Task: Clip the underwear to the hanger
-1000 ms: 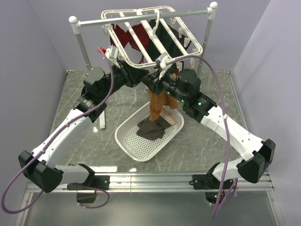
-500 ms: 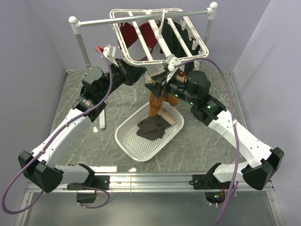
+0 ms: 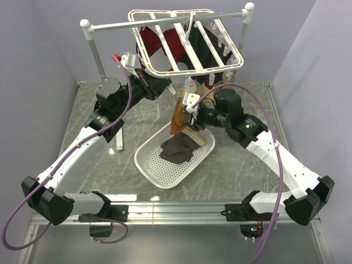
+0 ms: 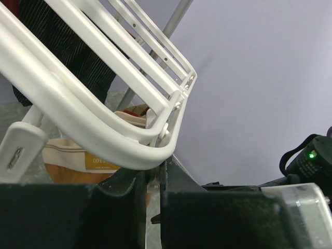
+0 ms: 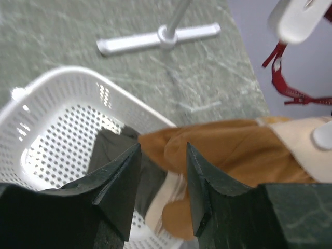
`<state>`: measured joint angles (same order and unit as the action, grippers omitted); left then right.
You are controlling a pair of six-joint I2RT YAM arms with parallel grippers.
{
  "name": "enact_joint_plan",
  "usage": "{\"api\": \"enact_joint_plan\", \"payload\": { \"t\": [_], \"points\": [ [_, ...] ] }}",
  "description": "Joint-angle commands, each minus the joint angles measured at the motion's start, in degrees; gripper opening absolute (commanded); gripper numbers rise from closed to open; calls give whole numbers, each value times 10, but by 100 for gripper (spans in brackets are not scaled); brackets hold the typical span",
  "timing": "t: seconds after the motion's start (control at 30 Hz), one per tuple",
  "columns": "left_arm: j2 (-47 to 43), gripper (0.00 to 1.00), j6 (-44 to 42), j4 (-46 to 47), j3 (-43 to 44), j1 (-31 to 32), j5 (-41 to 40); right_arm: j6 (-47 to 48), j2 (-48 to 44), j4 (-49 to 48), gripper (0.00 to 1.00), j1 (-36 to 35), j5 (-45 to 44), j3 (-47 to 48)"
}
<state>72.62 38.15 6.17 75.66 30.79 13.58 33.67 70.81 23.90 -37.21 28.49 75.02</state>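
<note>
The white hanger (image 3: 187, 41) hangs from its hook on the rail, and its near-left corner (image 4: 155, 155) lies across my left gripper (image 4: 151, 174). That gripper (image 3: 164, 83) is shut on the rim, with only a thin slit between its jaws. The rust-brown underwear (image 3: 179, 116) dangles below the hanger's near edge, a white clip (image 5: 324, 136) on its beige waistband, and its lower end reaches the basket. My right gripper (image 5: 163, 155) is partly open and closing, with the underwear's edge between its fingers.
A white perforated basket (image 3: 148, 165) under the underwear holds a dark grey garment (image 3: 177, 149) and a striped beige piece (image 3: 199, 136). A red garment (image 3: 159, 41) and a dark one (image 3: 206, 52) hang on the hanger. The grey rail (image 3: 165, 20) stands on posts behind.
My right gripper dropped from the hanger's near edge to the edge of the hanging underwear, and its jaws opened. The left jaws closed on the rim. The hanger stayed about where it was.
</note>
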Motion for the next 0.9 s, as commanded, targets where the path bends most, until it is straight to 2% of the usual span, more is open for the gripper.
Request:
{"api": "enact_joint_plan", "payload": {
  "t": [0.0, 0.17, 0.37, 0.77, 0.87],
  "points": [
    [0, 0, -8, -12, 18, 0, 3, 60, 7, 5, 46, -8, -49, 2],
    [0, 0, -8, -10, 18, 1, 4, 55, 29, -30, 42, -8, -148, -9],
    [2, 0, -4, -7, 20, 0, 6, 50, 29, -43, 39, 3, -206, -30],
    [-2, 0, -4, -6, 19, 1, 6, -16, 34, -74, 40, 104, -211, -39],
    [1, 0, -2, -3, 19, 1, 4, -76, 13, -73, 42, 115, -172, -25]
  ]
}}
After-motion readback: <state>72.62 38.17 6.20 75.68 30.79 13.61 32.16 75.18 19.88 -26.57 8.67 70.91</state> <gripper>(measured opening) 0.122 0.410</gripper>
